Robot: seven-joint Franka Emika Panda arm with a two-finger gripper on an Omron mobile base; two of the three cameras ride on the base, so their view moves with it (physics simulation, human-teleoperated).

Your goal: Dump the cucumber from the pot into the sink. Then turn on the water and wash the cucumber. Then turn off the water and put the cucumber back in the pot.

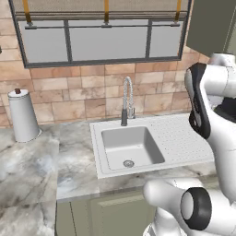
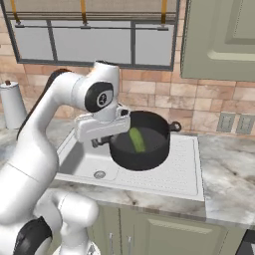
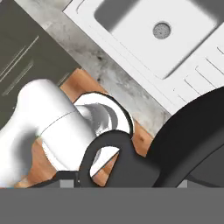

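one cucumber (image 2: 137,140), in the pot (image 2: 142,149), lying flat on the bottom. pot is held up off the sink (image 2: 184,172), about level with its mouth facing up, hanging over the drainboard just right of the basin.

gripper (image 2: 107,139) sits at the pot's left loop handle (image 3: 105,153), on the basin side. from the wrist camera the handle loop is right at the bottom edge with the black pot body to its right, so i read the gripper as clamped on that handle. the fingertips themselves aren't visible, so that's a judgement from the pot being carried.

key relation: basin and drain (image 2: 99,175) lie below and left of the pot mouth, on the gripper side. the mouth currently opens upward, not toward the basin. to dump cleanly, the pot likely needs to shift left over the basin before tipping, else the cucumber lands on the drainboard or rolls off the front edge.

faucet (image 1: 126,99) stands behind the basin; no stream visible. dump step not yet done.
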